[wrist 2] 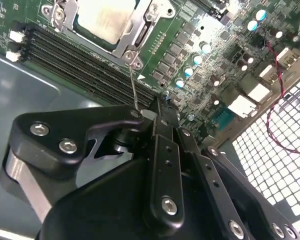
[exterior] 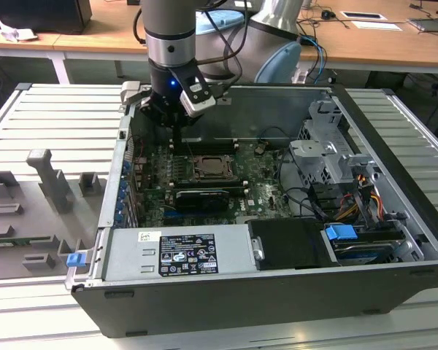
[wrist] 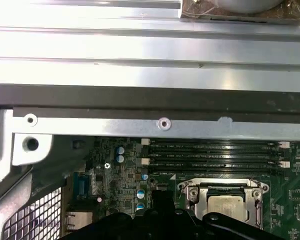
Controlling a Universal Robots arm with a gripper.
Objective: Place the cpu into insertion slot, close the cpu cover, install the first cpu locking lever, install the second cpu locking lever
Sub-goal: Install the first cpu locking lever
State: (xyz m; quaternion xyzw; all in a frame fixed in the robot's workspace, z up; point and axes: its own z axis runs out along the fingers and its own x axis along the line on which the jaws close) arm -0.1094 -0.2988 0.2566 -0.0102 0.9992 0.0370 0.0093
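Black pincer (wrist 2: 162, 102) body lies nearest in the second wrist view, its fingers (wrist 2: 165, 120) drawn together with no gap visible at the tips. One thin wire locking lever (wrist 2: 133, 82) runs from a socket corner to end just beside those tips; it is not pinched. Just beyond the tips lies one cpu (wrist 2: 102, 17), pale-topped, seated in the insertion slot (wrist: 186, 190) with one cpu cover (wrist 2: 140, 27) closed flat over its edges. The slot is largely hidden beneath them, and the chip is only partly seen in both wrist views. Between pincer and socket run long dark memory slots (wrist 2: 75, 65), with two white latch tabs (wrist 2: 15, 36) at one end. In the exterior view the pincer stands inside one open computer case (exterior: 394, 240), with the socket just beside it toward the exterior view's right.
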